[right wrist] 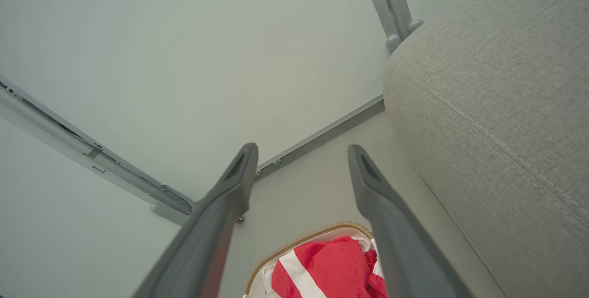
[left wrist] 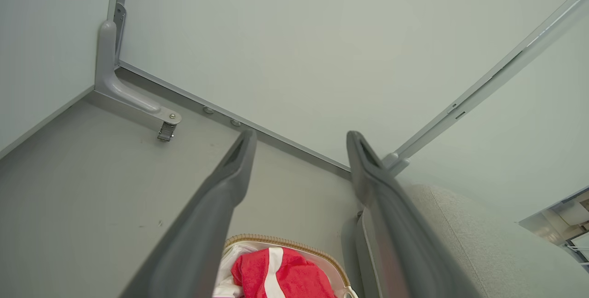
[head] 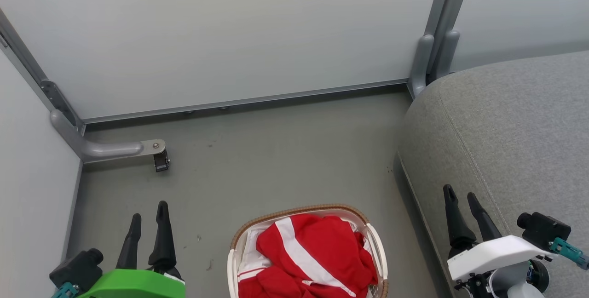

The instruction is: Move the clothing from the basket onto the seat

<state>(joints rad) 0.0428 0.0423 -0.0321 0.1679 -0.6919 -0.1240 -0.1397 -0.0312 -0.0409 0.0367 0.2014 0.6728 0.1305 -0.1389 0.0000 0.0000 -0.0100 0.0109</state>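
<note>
While the crumpled red clothing (head: 317, 252) with a broad white stripe lies heaped in the oval white plastic basket (head: 303, 210) with a brown woven-look rim, bottom centre of the head view, the grey woven seat (head: 515, 132), round-edged with a stitched seam, sits at right. Left end effector (head: 148, 211) lower left and right end effector (head: 460, 192) lower right: fingers spread wide, gripping nothing.
</note>
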